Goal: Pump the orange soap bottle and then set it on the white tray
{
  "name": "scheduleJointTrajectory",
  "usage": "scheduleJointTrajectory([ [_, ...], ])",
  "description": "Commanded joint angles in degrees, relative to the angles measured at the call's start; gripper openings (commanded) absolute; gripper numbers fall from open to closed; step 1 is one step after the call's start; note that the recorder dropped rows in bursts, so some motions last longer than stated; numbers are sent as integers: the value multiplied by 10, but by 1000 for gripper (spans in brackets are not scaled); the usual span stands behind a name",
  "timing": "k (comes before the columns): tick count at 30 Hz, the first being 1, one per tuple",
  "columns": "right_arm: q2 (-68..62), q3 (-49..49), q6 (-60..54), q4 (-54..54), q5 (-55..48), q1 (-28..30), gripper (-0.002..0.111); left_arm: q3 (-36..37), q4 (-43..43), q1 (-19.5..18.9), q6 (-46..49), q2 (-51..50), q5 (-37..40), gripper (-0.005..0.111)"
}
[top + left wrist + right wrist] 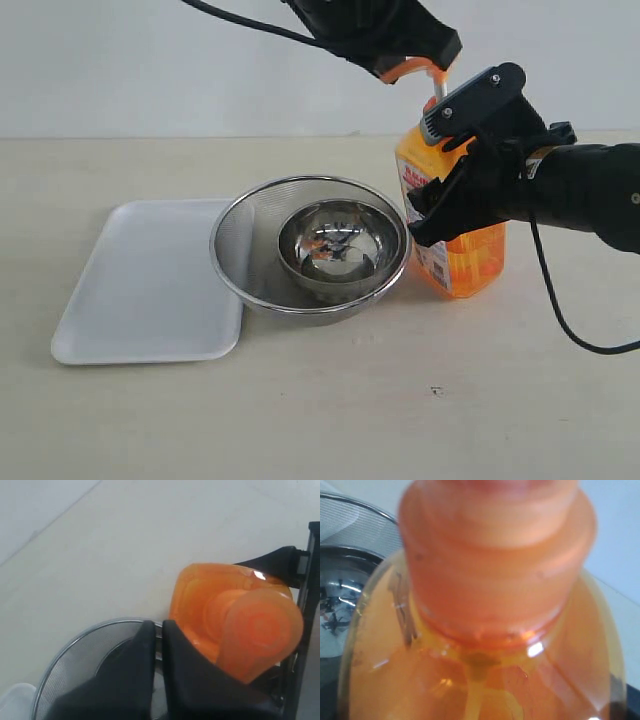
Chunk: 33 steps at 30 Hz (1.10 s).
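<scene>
The orange soap bottle [470, 255] stands upright on the table, just right of the bowls. My right gripper [450, 190] comes in from the right, its black fingers closed round the bottle's body at label height. The bottle fills the right wrist view [485, 670], so the fingers are hidden there. My left gripper [400, 50] reaches down from above and sits on the orange pump head [412, 69]. Its fingers are together [159, 625], beside the pump head [260, 630]. The white tray [140, 290] lies flat at the left with nothing on it.
A round steel mesh bowl [240, 250] holding a smaller shiny steel bowl [335, 245] stands between tray and bottle, overlapping the tray's right edge. A black cable [560, 310] trails from the right arm onto the table. Bare tabletop lies in front.
</scene>
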<state>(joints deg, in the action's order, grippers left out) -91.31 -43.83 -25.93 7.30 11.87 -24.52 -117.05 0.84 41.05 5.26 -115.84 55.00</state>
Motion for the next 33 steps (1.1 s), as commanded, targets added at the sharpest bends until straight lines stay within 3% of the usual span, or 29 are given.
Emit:
scheduleJointTrajectory([
  [1,-2,3,1,0,-6,-1,0,-3,8,2,-8,7,2,5],
  [19,-2,3,-21,42,15,0,0,-3,-91,2,-44,31,24,5],
  [33,-2,3,-25,54,27,0,0,-3,-92,2,-44,42,34,5],
])
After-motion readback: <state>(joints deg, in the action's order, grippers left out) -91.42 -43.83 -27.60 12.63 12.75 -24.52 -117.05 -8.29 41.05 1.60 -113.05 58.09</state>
